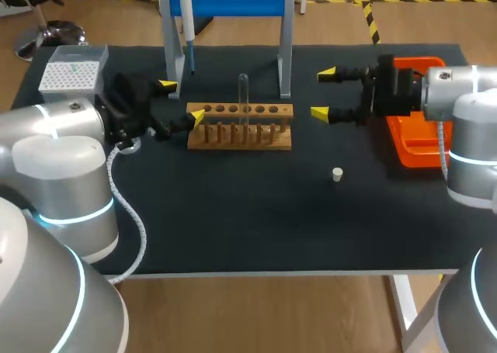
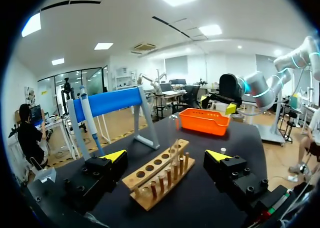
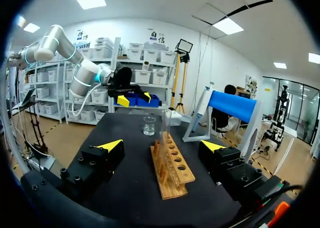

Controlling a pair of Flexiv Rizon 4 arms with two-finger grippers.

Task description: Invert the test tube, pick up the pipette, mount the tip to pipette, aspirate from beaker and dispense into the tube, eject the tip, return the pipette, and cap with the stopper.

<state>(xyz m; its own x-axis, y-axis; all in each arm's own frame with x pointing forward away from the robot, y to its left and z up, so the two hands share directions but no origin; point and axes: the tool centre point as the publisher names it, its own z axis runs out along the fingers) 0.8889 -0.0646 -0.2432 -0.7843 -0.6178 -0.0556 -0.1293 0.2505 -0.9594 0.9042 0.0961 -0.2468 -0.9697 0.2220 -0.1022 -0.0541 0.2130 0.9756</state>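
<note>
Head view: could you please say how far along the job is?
Nothing looks done. The test tube stands in the rack, the pipette hangs on its stand, the stopper lies on the table. Left gripper and right gripper flank the rack, open, empty. Every step seems left.

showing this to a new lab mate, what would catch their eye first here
Likely the wooden rack in the middle of the table, with one glass tube standing in it. An open, yellow-tipped claw sits at each end of it, the left claw and the right claw. Next come the orange tray at the right and the blue stand behind, a pipette hanging on it.
</note>
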